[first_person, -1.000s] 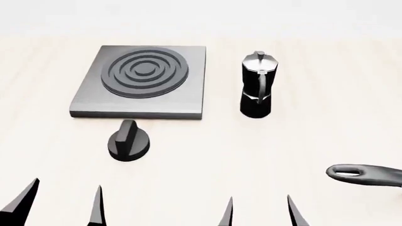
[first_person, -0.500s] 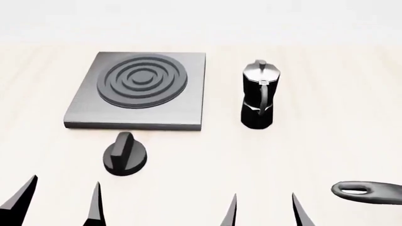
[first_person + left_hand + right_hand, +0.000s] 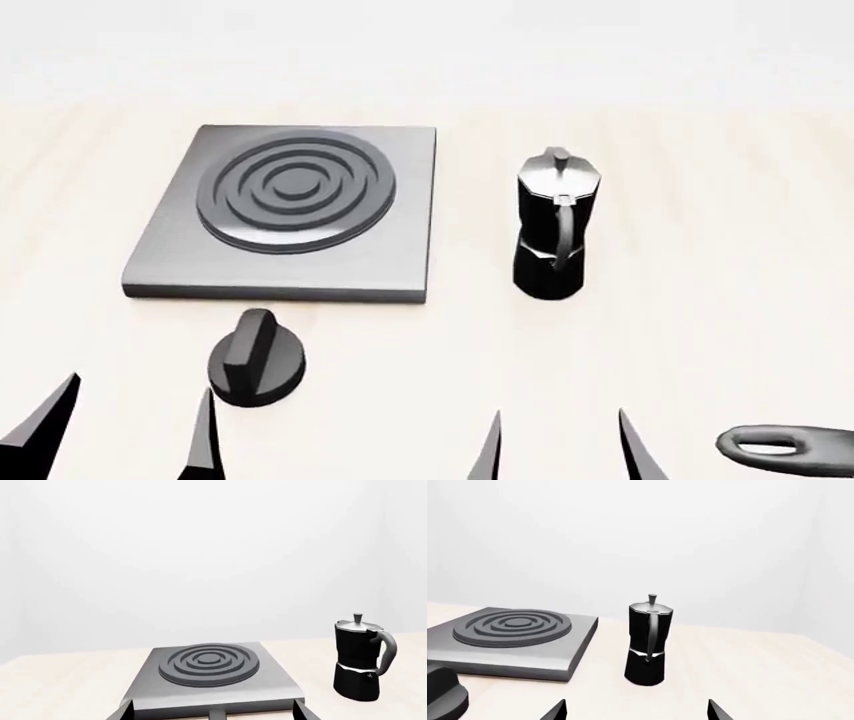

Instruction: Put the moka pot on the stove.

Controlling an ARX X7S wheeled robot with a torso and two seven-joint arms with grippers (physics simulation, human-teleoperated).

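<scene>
Near table edge, left pincer (image 3: 120, 430) and right pincer (image 3: 561, 450) spread, empty

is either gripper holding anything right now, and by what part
Nothing is held. The left gripper and right gripper are both open and empty; the moka pot stands untouched beside the stove.

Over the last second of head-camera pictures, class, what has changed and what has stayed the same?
Everything slid lower in the head view, so the camera moved, not the objects. The moka pot stays upright beside the stove, apart from it. The dial knob and pan handle keep their places. Neither tool grasped anything.
</scene>
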